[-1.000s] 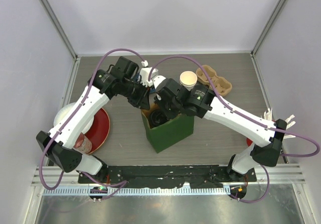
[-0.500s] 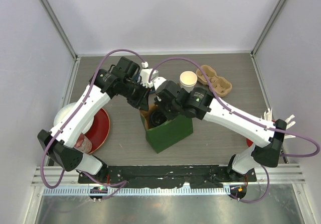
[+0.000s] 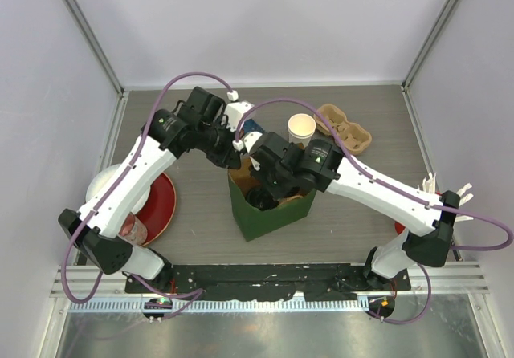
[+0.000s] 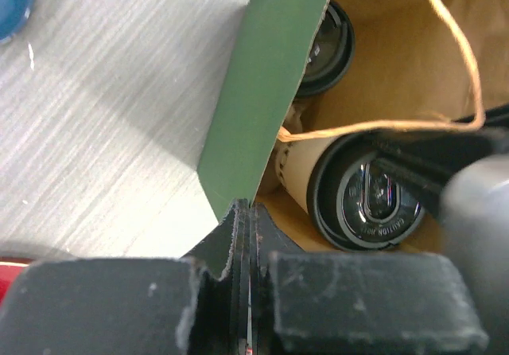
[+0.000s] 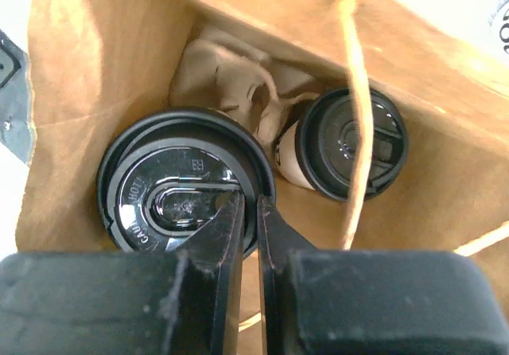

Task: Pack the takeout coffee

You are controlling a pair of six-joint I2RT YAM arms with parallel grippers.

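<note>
Takeout coffee cup [image 5: 159,184], black-lidded, is found inside the green bag [image 3: 269,217], at 8 o'clock in the right wrist view. Its lid rim is pinched by the right claw [image 5: 250,205], whose jaws are drawn almost together, one finger over the lid, the other just outside the rim. A second lidded cup [image 5: 350,144] is lodged beside it at 2 o'clock, cream wall partly seen. Crumpled brown paper [image 5: 227,76] is wedged behind both. A twine handle [image 5: 355,108] is draped across the second lid. The bag is stood at the middle of the counter [image 3: 361,213]. Its rim at 11 o'clock is clamped by the left claw [image 4: 245,212], fully closed on the green wall. Outside the bag, an unlidded cup [image 3: 302,127] is placed at 1 o'clock, a cardboard carrier [image 3: 345,129] at 2 o'clock, a red plate [image 3: 157,205] at 9 o'clock.
</note>
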